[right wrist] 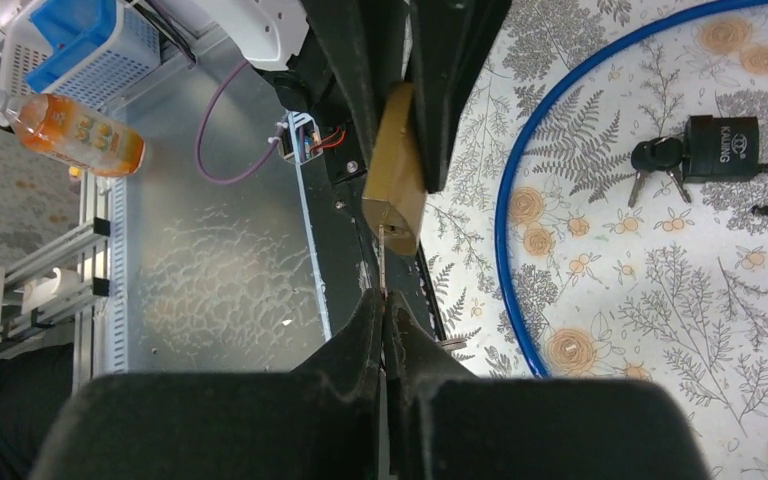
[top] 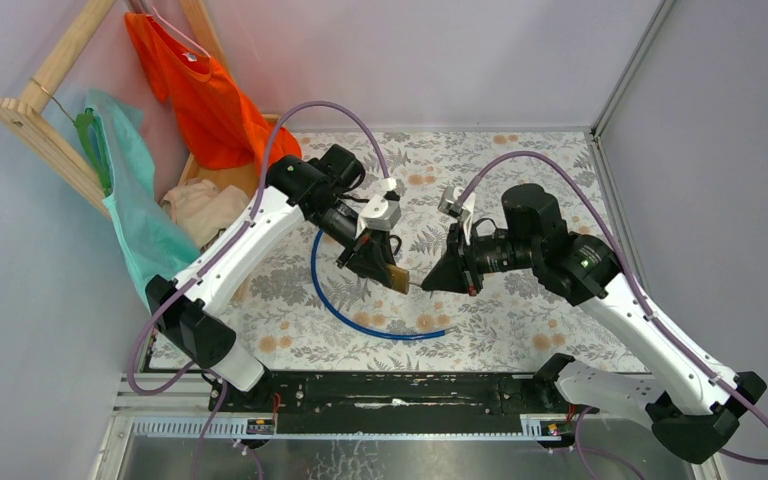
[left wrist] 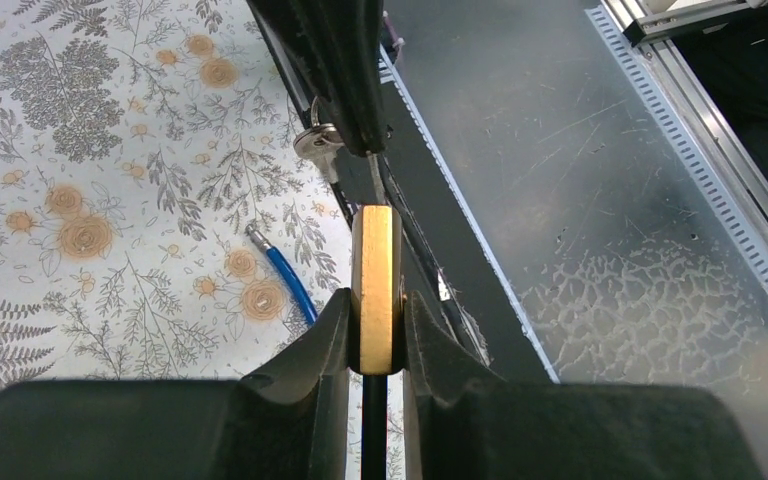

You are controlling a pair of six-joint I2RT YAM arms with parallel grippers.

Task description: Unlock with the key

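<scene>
My left gripper [left wrist: 377, 345] is shut on the flat sides of a brass padlock [left wrist: 377, 285], holding it up above the table [top: 520, 310]; in the top view the padlock [top: 398, 277] sits between both grippers. My right gripper [right wrist: 384, 300] is shut on a thin silver key [right wrist: 383, 262] whose blade meets the padlock's [right wrist: 397, 190] bottom end. A second silver key [left wrist: 318, 140] dangles beside the right fingers. A black-headed key [right wrist: 657, 155] lies on the floral table next to a black padlock [right wrist: 723, 148], untouched.
A blue cable [top: 360, 320] curves in a loop on the table under the grippers. A wooden rack with orange [top: 200, 90] and teal [top: 130, 200] garments stands at the back left. An orange bottle [right wrist: 75, 130] and a blue-white basket [right wrist: 80, 40] lie beyond the near metal rail.
</scene>
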